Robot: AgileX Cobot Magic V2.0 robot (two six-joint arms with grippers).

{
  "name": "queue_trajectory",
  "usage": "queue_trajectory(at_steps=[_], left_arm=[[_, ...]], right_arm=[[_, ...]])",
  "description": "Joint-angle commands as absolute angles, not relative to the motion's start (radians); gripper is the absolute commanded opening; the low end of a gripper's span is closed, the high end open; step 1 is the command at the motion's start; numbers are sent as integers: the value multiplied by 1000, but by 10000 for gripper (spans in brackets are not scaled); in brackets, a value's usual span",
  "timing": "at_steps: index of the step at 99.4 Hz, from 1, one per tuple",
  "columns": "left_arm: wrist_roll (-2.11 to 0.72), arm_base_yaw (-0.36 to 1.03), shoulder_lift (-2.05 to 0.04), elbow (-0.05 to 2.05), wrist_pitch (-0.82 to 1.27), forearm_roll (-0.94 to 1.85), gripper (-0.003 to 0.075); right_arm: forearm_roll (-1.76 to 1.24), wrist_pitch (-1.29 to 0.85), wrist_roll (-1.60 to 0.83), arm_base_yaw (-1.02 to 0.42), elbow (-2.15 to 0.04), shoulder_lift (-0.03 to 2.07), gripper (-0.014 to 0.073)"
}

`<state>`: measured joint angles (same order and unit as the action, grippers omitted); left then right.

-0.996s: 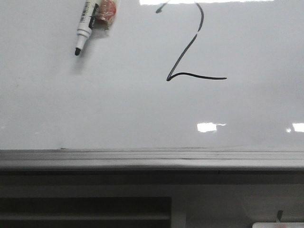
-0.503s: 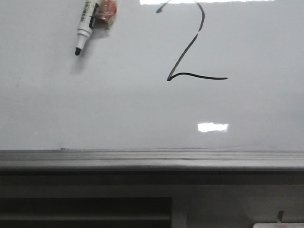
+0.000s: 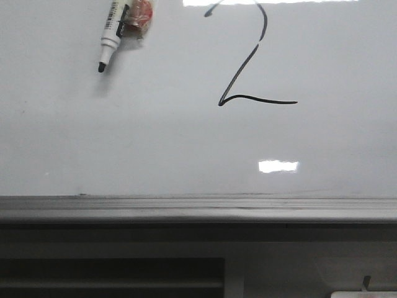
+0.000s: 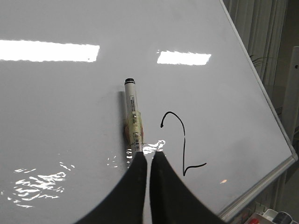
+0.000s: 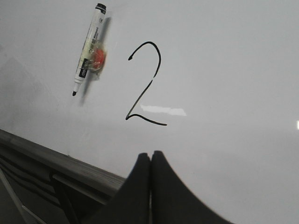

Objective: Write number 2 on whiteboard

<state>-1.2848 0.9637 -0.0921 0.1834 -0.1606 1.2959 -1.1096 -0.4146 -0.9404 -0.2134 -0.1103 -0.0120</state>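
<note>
The number 2 (image 3: 238, 74) is a thin black stroke on the whiteboard (image 3: 155, 143), right of middle; its top is cut off in the front view. It also shows in the left wrist view (image 4: 184, 154) and the right wrist view (image 5: 140, 97). A white marker pen (image 3: 111, 34) with a black tip sticks to the board on an orange-red holder (image 3: 139, 15), left of the 2. My left gripper (image 4: 149, 154) is shut and empty, with the pen (image 4: 132, 112) just beyond its tips. My right gripper (image 5: 151, 154) is shut and empty, below the 2. Neither gripper shows in the front view.
A grey metal ledge (image 3: 198, 208) runs along the board's lower edge, with a dark slotted panel (image 3: 111, 276) under it. The board's framed right edge (image 4: 261, 88) shows in the left wrist view. Small items (image 4: 273, 217) lie past the board's corner.
A bright reflection low on the board at the right edge of the front view has gone. The pen and the 2 have not moved.
</note>
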Motion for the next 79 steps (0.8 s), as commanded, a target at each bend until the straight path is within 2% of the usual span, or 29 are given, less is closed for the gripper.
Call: queue_trajectory(at_steps=[1,17,28,49,79], left_arm=[[-1222,944,-101,207,-180,1166,-20],[-884,779,-120,166,-227,840,-20],[-577,597,-127,124,-199,567,-20],[-251,289,-94,85,-112,246,-20],[-202,119,3,2,-85,165,-20]], right_arm=[[-1141,-370,-949,-209,-135,-15,-68],[-1141,-370,-949,-209,-135,-15,-68],[-1141,-370,-949,-209,-135,-15,-68],[-1141,-370,-949,-209,-135,-15,-68],[-1141,-370,-949,-209,-135,-15,-68]])
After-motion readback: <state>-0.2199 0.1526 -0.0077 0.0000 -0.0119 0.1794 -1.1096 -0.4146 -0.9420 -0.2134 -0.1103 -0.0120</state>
